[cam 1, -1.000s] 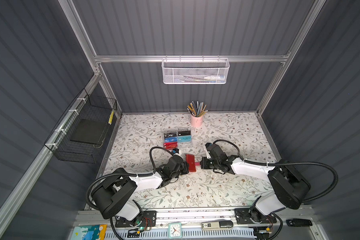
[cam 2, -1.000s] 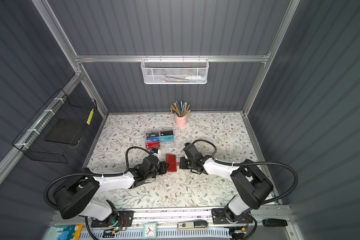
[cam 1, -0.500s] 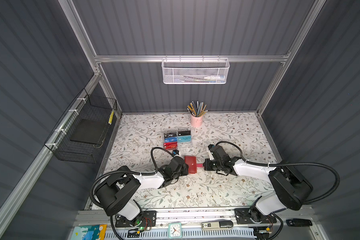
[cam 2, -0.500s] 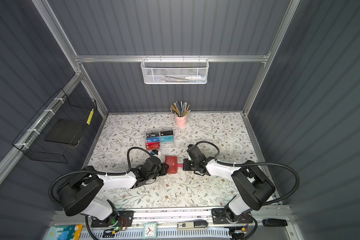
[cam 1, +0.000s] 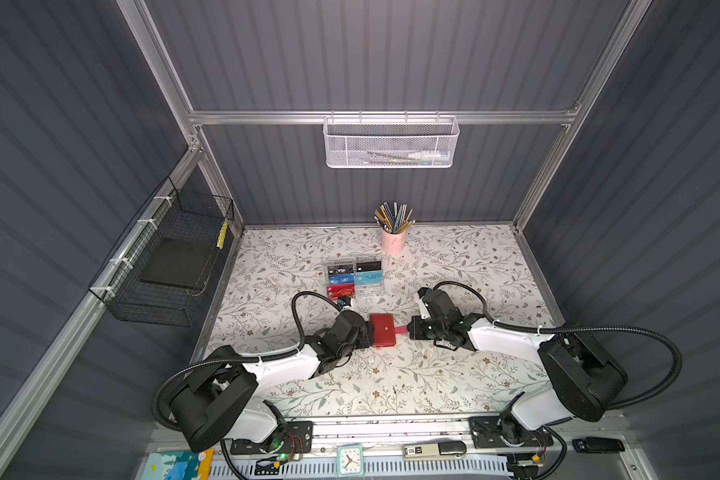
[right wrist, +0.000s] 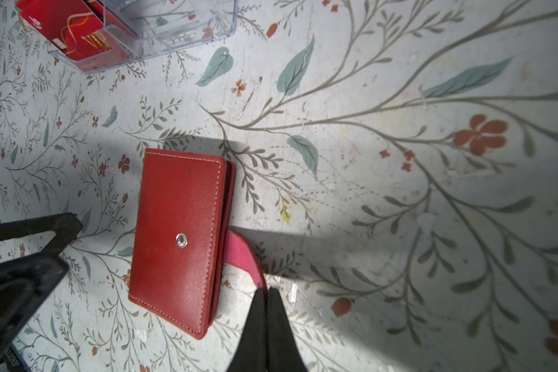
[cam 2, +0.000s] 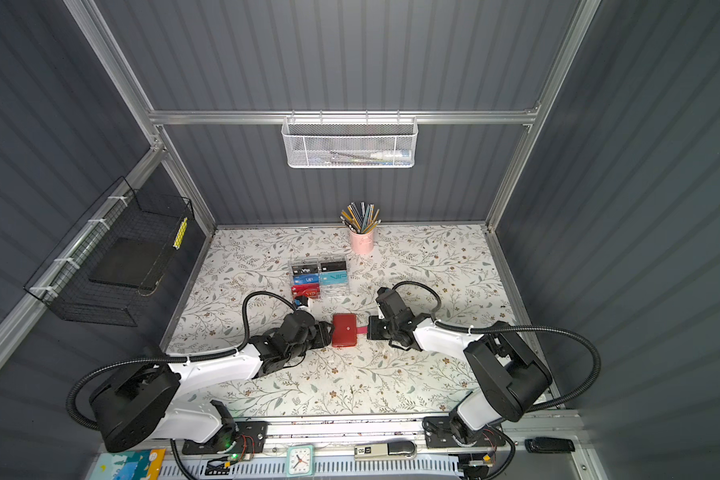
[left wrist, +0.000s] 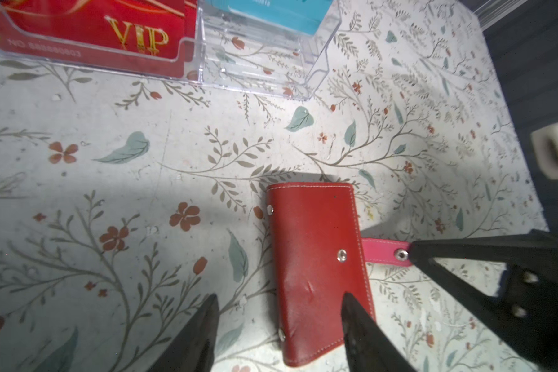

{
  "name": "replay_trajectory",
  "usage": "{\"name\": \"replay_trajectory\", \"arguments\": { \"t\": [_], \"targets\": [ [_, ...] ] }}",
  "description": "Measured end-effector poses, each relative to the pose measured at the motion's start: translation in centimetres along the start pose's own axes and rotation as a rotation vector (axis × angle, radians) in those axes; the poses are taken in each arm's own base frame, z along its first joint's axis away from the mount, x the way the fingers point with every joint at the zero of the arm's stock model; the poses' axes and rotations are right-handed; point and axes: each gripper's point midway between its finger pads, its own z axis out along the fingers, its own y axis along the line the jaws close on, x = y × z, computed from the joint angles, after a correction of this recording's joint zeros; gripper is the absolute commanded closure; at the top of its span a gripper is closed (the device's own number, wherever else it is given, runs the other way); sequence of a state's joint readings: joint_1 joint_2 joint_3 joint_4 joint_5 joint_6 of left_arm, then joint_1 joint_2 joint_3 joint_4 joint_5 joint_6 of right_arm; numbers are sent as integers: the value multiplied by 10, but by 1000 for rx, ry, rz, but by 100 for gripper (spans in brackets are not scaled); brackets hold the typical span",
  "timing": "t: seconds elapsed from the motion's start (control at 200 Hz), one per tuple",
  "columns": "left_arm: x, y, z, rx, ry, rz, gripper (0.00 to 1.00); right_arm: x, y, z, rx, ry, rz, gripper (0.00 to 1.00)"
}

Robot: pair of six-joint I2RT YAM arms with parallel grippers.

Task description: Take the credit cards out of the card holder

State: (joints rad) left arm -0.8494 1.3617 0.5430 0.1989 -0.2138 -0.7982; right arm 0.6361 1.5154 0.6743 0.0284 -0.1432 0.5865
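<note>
Right end effector (right wrist: 266, 291) pinches the card holder's (right wrist: 174, 206) pink tab (right wrist: 242, 254), clear only in wrist views. Left end effector (left wrist: 280, 295) stands wide.

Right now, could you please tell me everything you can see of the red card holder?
The card holder is a small red leather-look booklet with pale stitching, closed and lying flat on the floral table. A silver snap stud sits on its cover; its pink snap tab is undone, its end pinched by the right gripper. The open left gripper straddles one end; contact is unclear. Its inside is hidden.
</note>
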Motion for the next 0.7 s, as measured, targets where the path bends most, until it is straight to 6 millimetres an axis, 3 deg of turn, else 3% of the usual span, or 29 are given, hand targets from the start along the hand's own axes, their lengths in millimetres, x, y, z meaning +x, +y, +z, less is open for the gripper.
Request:
{"name": "replay_trajectory", "arguments": {
  "t": [0.265,0.7],
  "targets": [
    [-12,-17,-14,75,-30,-3,0,0,-3,0,14,-2,-2,72],
    [4,-12,-24,122,5,-20,0,0,18,24,18,36,-29,70]
  ]
}}
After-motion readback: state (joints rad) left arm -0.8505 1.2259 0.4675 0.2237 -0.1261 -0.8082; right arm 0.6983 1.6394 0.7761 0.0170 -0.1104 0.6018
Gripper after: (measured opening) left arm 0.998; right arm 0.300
